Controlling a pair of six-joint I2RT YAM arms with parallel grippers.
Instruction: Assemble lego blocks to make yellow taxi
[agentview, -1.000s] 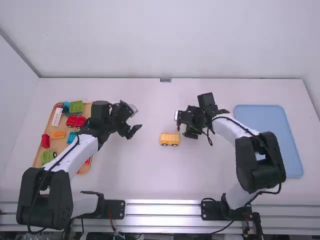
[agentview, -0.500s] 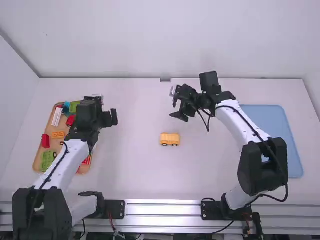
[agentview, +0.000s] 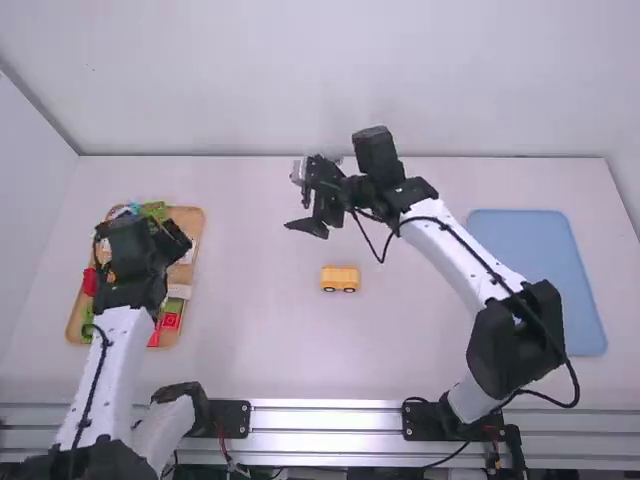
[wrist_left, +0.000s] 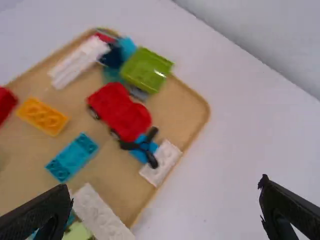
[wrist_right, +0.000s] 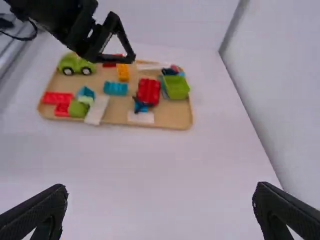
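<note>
Looks to us like the taxi's well along: the yellow car (agentview: 340, 278) sits on its wheels mid-desk (agentview: 250, 335), maybe wanting a roof bit. Both claws are wide and empty, the left claw (wrist_left: 164, 182) by the tray (wrist_left: 175, 102), the right claw (wrist_right: 161, 186) above the desk. In the high view our left arm (agentview: 118, 330) hides lots of tray; the left wrist view gives us the orange brick (wrist_left: 42, 116) and red toy (wrist_left: 120, 111) clearly.

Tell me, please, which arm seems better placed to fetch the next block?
Likely the left: its open hand is over the block tray, while the right hand is farther off, beyond the yellow car.
</note>
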